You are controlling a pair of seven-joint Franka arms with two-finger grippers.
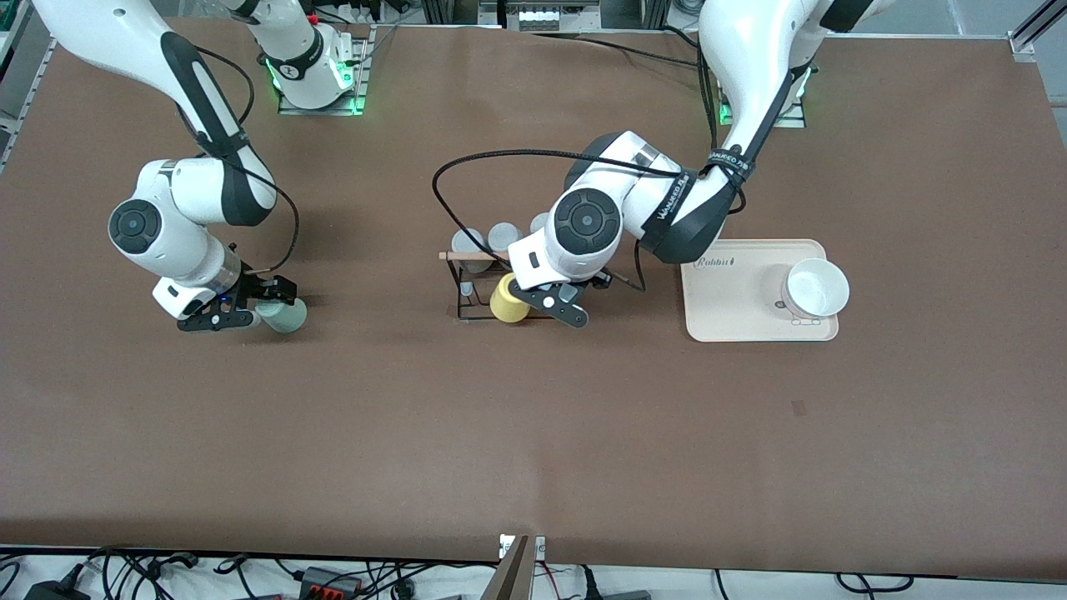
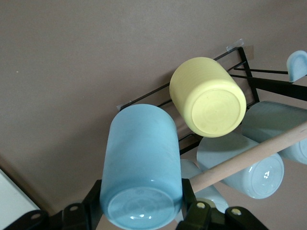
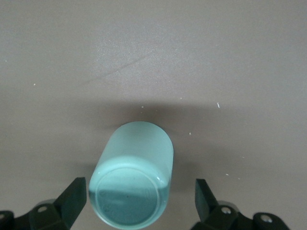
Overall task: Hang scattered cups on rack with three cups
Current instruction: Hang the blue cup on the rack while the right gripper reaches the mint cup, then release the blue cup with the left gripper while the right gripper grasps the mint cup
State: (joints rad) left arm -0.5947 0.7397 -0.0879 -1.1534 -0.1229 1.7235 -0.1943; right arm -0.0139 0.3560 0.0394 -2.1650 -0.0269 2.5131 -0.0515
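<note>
In the front view, a matte brown table (image 1: 533, 433) fills the frame. Left of centre, the right gripper (image 1: 242, 307) is seen low over the table, its black fingers spread wide on either side of the mint green cup (image 1: 283, 317), which stands upside down without being pinched. At the centre, the rack (image 1: 467, 287), a thin black wire frame crossed by a pale wooden rod, is partly covered by the left arm. The left gripper (image 1: 557, 302) is held over the rack just beside a yellow cup (image 1: 508, 298) hung there; three grey cups (image 1: 488, 240) are seen at the rack's upper edge. At centre right, a beige rectangular tray (image 1: 717, 317) with rounded corners carries a white bowl (image 1: 817, 287).

In the left wrist view, the light blue cup (image 2: 141, 167), smooth and slightly frosted, occupies the lower left of the frame, and is pinched between the black fingers (image 2: 189, 203) of the left gripper, its round base turned toward the camera. The yellow cup (image 2: 208, 96), faintly ribbed, is shown at upper centre on the rack's wires (image 2: 244, 62). The wooden rod (image 2: 249, 158) runs diagonally at lower right, across pale grey cups (image 2: 244, 167).

In the right wrist view, the mint green cup (image 3: 132, 179), glossy and cylindrical, is shown at lower centre, standing upside down on the brown table (image 3: 153, 57). The open fingers (image 3: 72, 199) stand clear of it on both sides.
</note>
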